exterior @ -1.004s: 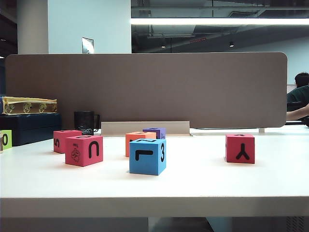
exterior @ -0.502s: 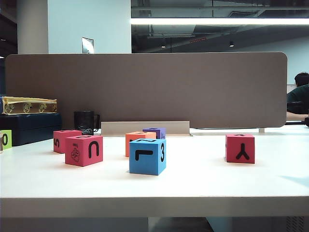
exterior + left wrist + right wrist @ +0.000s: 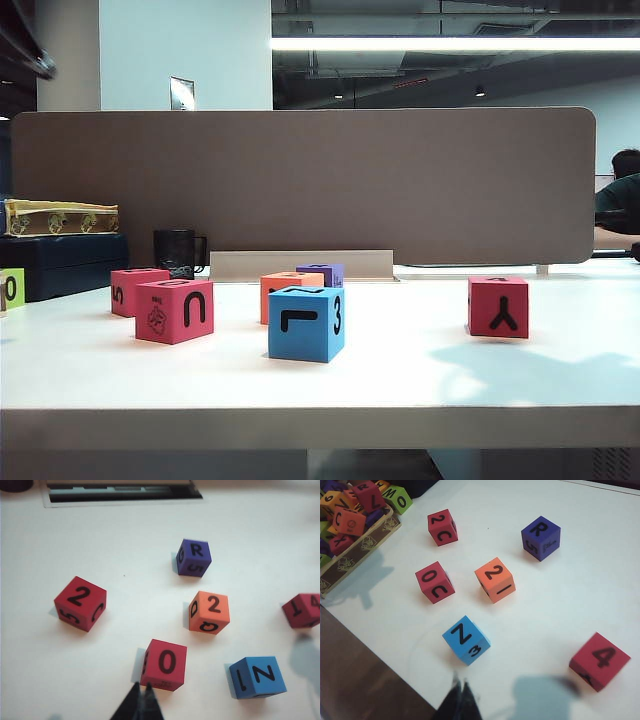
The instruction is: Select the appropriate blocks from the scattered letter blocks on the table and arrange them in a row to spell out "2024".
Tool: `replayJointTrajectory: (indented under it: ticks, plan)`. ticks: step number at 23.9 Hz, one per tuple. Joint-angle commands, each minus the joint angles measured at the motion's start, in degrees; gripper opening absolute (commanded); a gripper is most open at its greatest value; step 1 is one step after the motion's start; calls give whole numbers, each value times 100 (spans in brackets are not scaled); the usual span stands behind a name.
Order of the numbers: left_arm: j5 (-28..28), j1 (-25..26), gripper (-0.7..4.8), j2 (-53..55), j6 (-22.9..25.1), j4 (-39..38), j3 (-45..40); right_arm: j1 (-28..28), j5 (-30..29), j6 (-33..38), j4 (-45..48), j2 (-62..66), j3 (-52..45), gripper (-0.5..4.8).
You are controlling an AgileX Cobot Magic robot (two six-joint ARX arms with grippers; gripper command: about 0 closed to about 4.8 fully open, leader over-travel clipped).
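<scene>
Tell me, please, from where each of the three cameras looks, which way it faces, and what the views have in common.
Exterior view: sits low at the table's front edge, looking level across the blocks toward the brown divider; only a dark arm part shows at the top left corner.
Left wrist view: looks down from above; the left gripper, jaws shut, hovers near the red 0 block.
Right wrist view: looks down; the right gripper, jaws shut, hovers near the blue block.
Shared: both wrist views show the orange 2 block.

Left gripper (image 3: 141, 704): black, tapering, pointed fingers, matte finish. Right gripper (image 3: 459, 700): identical black tapered fingers. No visible markings or cables.
</scene>
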Motion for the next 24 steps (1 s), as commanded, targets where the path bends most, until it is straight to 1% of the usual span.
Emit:
replayJointTrajectory:
  ticks: [1,6,8,11,14,17,18,24]
  plan:
    - [-380,-330,-6,210,297,-59,170,162,17,-33,-35,280,273,-5]
    - [-439,-535,-6,610,404,-243,636,195,-2,-142,-190,474,575,-5]
    - [-437,-538,-6,986,511,-400,1091,197,0,-142,-234,540,748,-5]
    - [-439,-538,-6,1287,529,-498,1405,197,11,-177,-264,621,890,-5]
    - [-439,-538,-6,1587,664,-588,1670,199,50,-262,-343,715,1014,-5]
    - [-463,-538,-6,1928,772,-608,1867,199,85,-317,-439,837,1084,-5]
    - [-555,-538,-6,2057,776,-608,1906,199,87,-337,-459,885,1084,-4]
    - [-802,-535,-6,2483,861,-468,1908,210,63,-415,-498,1097,1086,-5]
